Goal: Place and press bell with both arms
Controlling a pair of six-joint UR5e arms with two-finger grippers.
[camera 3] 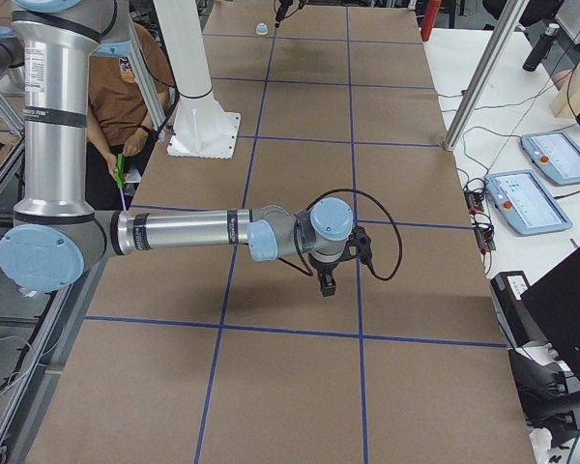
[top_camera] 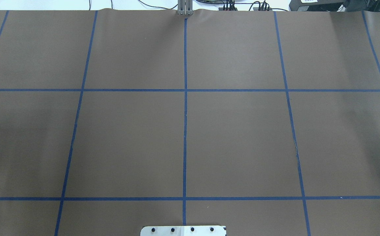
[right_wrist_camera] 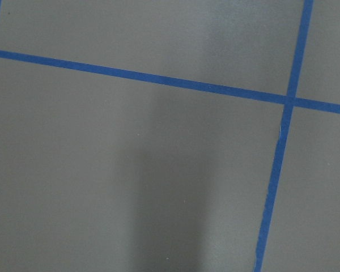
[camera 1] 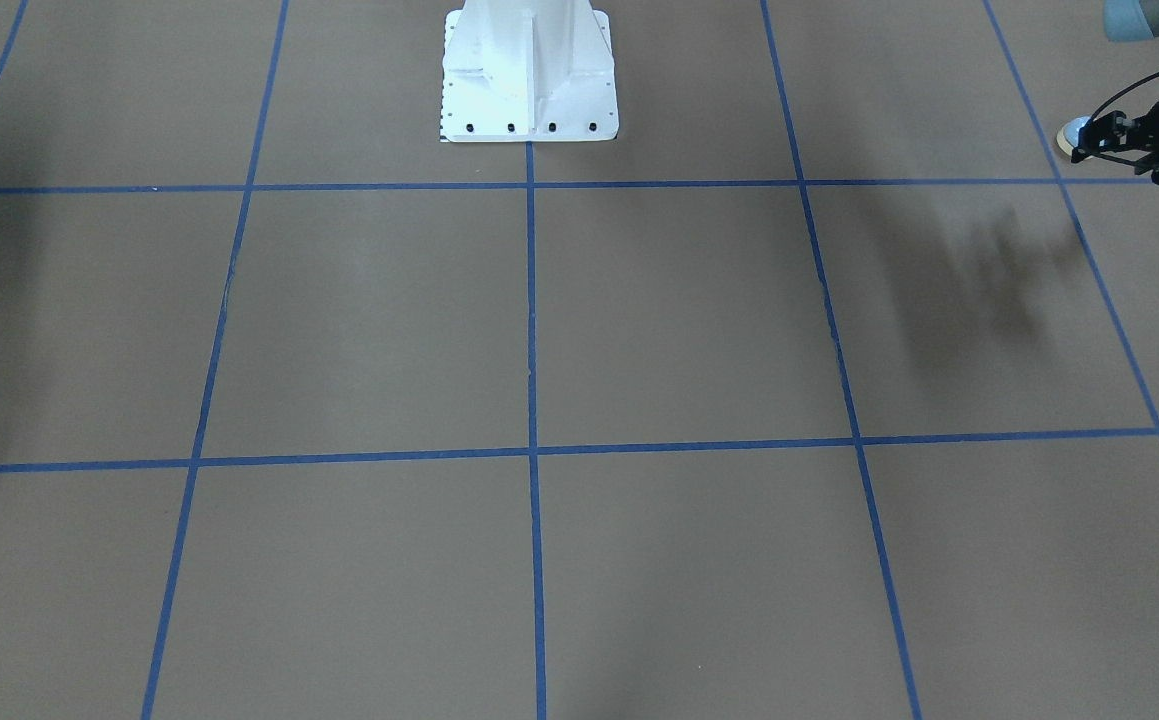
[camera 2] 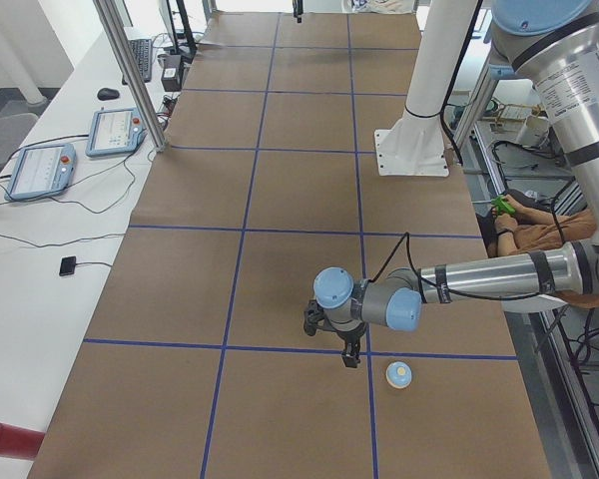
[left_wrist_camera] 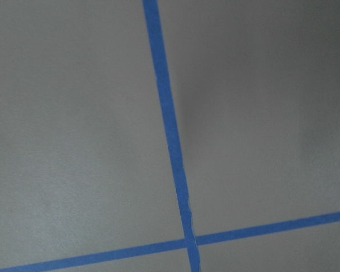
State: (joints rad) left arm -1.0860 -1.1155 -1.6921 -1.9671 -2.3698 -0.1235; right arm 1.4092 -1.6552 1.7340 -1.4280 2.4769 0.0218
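The light-blue bell (camera 2: 398, 374) with its cream button stands on the brown table near the end on my left. It also shows in the front view (camera 1: 1070, 134) and, tiny, in the right side view (camera 3: 261, 29). My left gripper (camera 2: 350, 359) hangs fingers-down just above the table, a short way beside the bell and not touching it. Its fingers look open and empty, as the front view (camera 1: 1089, 140) also suggests. My right gripper (camera 3: 327, 285) hovers fingers-down over the table's other end. I cannot tell whether it is open or shut. Both wrist views show only table and blue tape.
The white pedestal (camera 1: 529, 80) stands at the robot's edge of the table. A seated person (camera 3: 126, 97) is behind it. Side tables hold teach pendants (camera 2: 40, 170). A red cylinder (camera 2: 8, 439) lies at the near corner. Blue tape lines grid the table (top_camera: 242, 147).
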